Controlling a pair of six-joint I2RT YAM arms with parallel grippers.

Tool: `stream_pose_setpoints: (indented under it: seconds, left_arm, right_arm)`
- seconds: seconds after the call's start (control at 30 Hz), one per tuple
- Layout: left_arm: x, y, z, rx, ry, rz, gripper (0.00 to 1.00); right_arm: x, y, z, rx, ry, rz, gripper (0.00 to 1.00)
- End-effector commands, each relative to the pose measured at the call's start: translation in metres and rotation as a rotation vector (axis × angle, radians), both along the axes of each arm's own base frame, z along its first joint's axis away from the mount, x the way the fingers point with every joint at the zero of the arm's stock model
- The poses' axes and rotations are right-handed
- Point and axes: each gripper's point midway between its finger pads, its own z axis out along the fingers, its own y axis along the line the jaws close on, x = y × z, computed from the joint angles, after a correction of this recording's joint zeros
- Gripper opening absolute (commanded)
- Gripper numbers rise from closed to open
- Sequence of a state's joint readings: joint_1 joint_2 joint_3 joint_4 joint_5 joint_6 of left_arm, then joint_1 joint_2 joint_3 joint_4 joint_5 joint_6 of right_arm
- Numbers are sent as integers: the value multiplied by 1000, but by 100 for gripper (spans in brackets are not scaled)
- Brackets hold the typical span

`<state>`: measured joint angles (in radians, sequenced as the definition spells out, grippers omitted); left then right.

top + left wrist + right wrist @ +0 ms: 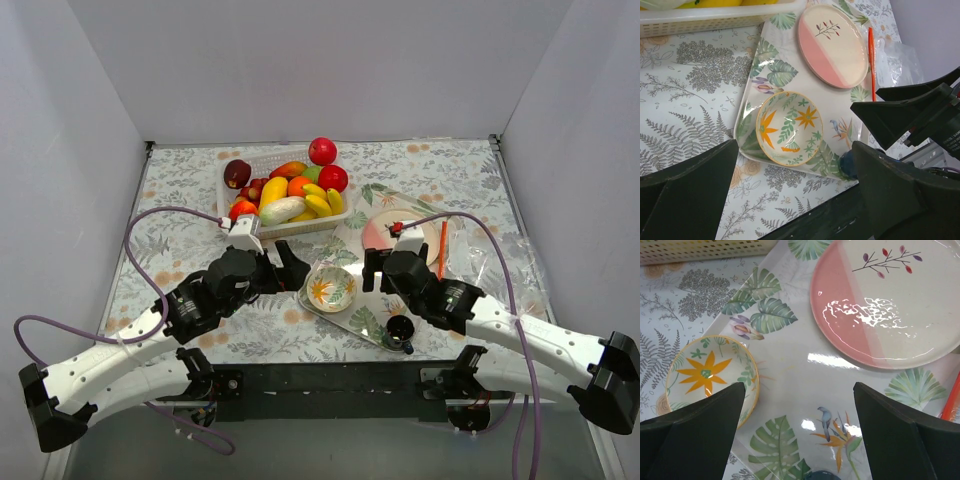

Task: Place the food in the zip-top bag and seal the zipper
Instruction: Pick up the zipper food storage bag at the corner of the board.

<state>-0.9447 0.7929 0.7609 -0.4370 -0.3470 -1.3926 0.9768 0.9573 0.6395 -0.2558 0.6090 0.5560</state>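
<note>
Between the wide-spread fingers of the left gripper [795,200], which holds nothing, the wrist view frames a small floral bowl [789,128] sitting on a clear leaf-patterned tray [780,75]. Beyond the bowl, farther along the same tray, lies a pink-and-cream plate [837,45]. The right gripper [800,440] is likewise spread wide and empty. It hovers over the tray, with the bowl by its left finger and the plate ahead and to its right. The two grippers face each other across the bowl, near but apart.

Just past the plate, on the side away from the bowl, runs the zipper [441,250], a thin red-orange strip along the mouth of the zip-top bag [485,255]. The bag lies flat and crinkled on the fern-printed table cover [180,230].

The food [290,195] is all ahead of the left gripper, heaped in a white slotted basket [310,228]: red apples, yellow bananas, an orange piece and a pale whitish one. One red apple [322,150] sits at the basket's far rim. A small dark round object [400,330] sits at the tray's near end beside the right arm; I cannot tell what it is.
</note>
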Motion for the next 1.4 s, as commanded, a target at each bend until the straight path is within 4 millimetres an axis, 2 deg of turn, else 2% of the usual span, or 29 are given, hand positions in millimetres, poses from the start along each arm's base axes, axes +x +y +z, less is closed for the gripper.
stream_pose_setpoints:
  seconds: [0.0,0.27,0.37,0.4,0.47,0.5,0.53,0.6,0.67,0.7,0.8,0.9,0.97,1.07,1.3,1.37]
  left_arm:
    - [1,7,-1,-11,3,40,98]
    - [0,11,1,20,8,45,98]
    - [0,10,8,14,-3,34,98]
    - [0,8,14,8,-16,22,98]
    - [2,8,19,6,-26,25,98]
    - [3,8,21,11,-33,28,98]
    - [5,7,28,1,-43,31,98]
    - [8,5,27,19,-36,41,98]
    - [11,2,31,18,-34,43,98]
    - [13,-1,27,29,-21,45,98]
    - [14,-9,21,22,3,34,98]
    - [14,-15,16,9,16,20,98]
    - [14,-16,14,6,18,18,98]
    - [13,-17,15,1,18,9,98]
    - [10,-11,10,13,25,21,98]
    - [10,-9,10,10,25,25,98]
  right_arm:
    - [8,0,27,51,-40,-54,98]
    - [10,-3,32,-3,-3,-89,99]
    - [15,-7,31,-55,16,-118,98]
    - [19,-15,37,-72,31,-153,99]
    - [28,-25,32,-121,80,-191,98]
    - [37,-40,31,-141,107,-243,98]
    - [41,-45,30,-161,134,-259,98]
    - [52,-67,28,-184,161,-322,98]
    - [59,-86,23,-217,186,-375,98]
    - [65,-105,18,-223,208,-432,98]
    - [62,-136,2,-252,270,-510,96]
    - [57,-150,-24,-217,325,-558,92]
    - [54,-154,-40,-182,346,-587,85]
    - [56,-159,-53,-127,334,-607,78]
    - [55,-169,-66,-95,327,-647,71]
    - [56,-169,-69,-86,327,-647,63]
